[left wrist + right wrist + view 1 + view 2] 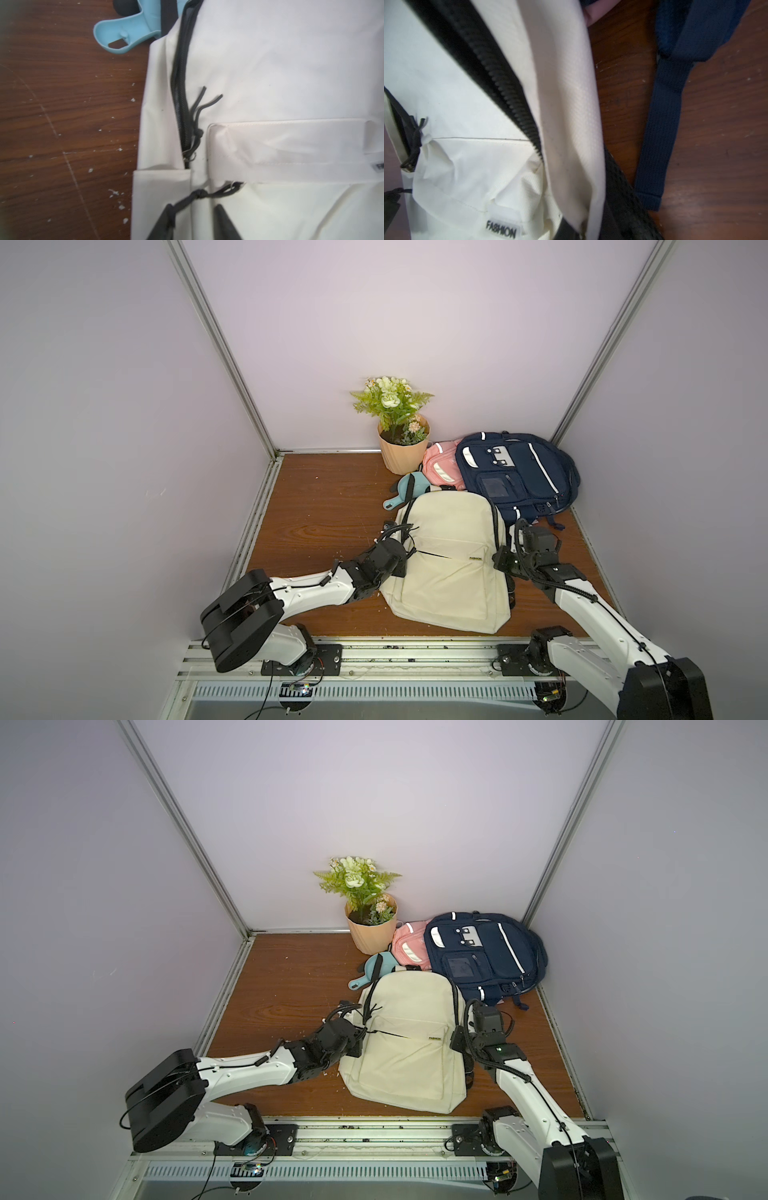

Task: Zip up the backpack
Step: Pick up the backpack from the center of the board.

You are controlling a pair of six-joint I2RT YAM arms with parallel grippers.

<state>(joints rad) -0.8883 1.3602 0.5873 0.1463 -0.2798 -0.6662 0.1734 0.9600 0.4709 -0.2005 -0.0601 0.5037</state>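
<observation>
The wooden tabletop carries the cream backpack, which lies flat and front up near the front edge, between the two arms. A navy backpack lies just behind its far right corner. The right claw is clamped on the cream backpack's right side edge. The left claw sits at the bag's left edge, fingers apart over the fabric. The front pocket's black pull cord lies against one finger.

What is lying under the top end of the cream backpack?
A light blue plastic object pokes out from under the cream backpack; its remainder is covered, so unidentifiable.
</observation>
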